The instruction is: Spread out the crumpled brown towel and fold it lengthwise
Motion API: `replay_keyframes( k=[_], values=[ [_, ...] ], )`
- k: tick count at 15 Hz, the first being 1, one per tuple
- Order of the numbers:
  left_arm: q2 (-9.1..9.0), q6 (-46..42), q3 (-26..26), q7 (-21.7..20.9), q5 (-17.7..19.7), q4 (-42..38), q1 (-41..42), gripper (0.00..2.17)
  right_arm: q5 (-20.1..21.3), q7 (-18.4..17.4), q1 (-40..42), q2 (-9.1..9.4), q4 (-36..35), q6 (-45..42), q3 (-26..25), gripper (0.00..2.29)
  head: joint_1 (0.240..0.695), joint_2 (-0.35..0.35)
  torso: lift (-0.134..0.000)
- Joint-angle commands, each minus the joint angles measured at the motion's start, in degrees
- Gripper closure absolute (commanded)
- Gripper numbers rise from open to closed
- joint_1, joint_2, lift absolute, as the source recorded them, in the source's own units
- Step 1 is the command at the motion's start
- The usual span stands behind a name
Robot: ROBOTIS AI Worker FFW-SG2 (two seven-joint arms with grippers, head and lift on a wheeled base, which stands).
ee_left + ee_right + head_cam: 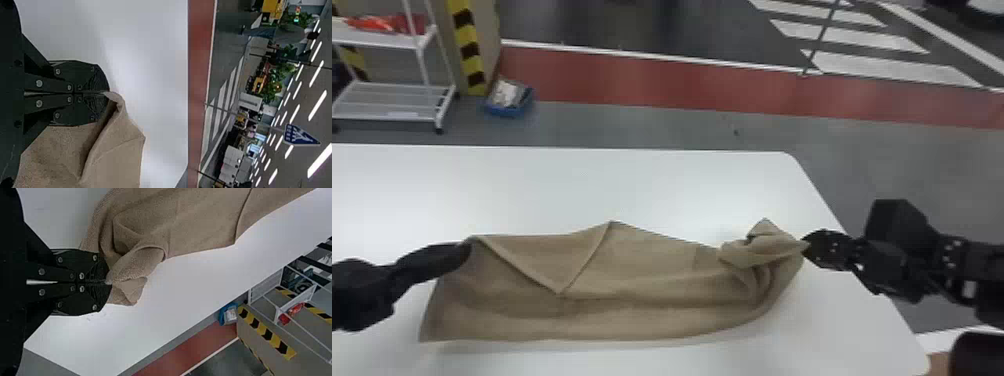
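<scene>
Spreading seems in hand: the left gripper (pixel 466 249) and right gripper (pixel 806 246) each pinch an end of the brown towel (pixel 652 312) between closed fingers, over the desk (pixel 532 192). Next, its turned-over flap (pixel 547 257) and bunched right end (pixel 762 250) need opening out before folding.

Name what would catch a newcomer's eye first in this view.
The brown towel stretched across the white table, with a triangular flap folded over left of its middle and a bunched knot near its right end. Next, the two black grippers pinching it: the left gripper at its upper left corner, the right gripper at the bunched end.
</scene>
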Motion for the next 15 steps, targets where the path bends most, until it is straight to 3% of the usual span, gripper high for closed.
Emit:
replay_keyframes(
  k=[1,3,4,5,6,9,11,13,15],
  values=[
    [-0.15,-1.76,0.59,3.27,-0.57,4.74,-2.5,2.15,-1.21,0.28,0.38,0.96,-0.33,-0.63,1.68,1.48,0.695,-0.15,-0.124],
    [-0.15,-1.76,1.03,6.88,-0.57,8.34,-5.14,2.12,-1.21,0.28,1.08,0.96,-0.33,-1.68,2.73,1.47,0.695,-0.107,-0.124],
    [-0.15,-1.76,0.85,8.2,-0.74,8.08,-4.96,1.6,-1.12,0.28,1.17,0.96,-0.33,-2.03,2.65,1.48,0.695,-0.092,-0.124],
    [-0.15,-2.28,0.85,7.85,-0.57,7.2,-4.17,0.69,-1.12,0.28,1.17,0.96,-0.24,-2.03,2.56,1.47,0.695,-0.064,-0.124],
    [-0.15,-2.99,0.41,7.32,-0.13,5.26,-2.94,0.0,-0.94,0.28,1.26,0.96,-0.15,-1.86,2.47,1.47,0.695,-0.057,-0.124],
    [-0.15,-5.27,-1.61,8.02,-0.57,-0.1,0.22,0.03,-0.85,0.28,1.26,1.05,0.02,-1.86,2.73,1.47,0.695,-0.065,-0.124],
    [-0.15,-8.79,-2.93,6.61,-1.36,-1.59,1.54,0.18,-0.68,0.28,1.26,1.05,0.11,-1.86,2.82,1.47,0.695,-0.079,-0.124],
    [-0.15,-12.48,-5.48,1.6,-1.8,-4.32,4.53,0.27,-0.5,0.28,1.26,1.05,0.11,-1.86,2.91,1.47,0.695,-0.093,-0.124],
    [-0.15,-17.05,-10.49,-1.47,-5.66,-5.9,6.82,0.27,-0.24,0.28,1.08,1.05,0.11,-1.51,3.53,1.47,0.695,-0.147,-0.124]
  ],
)
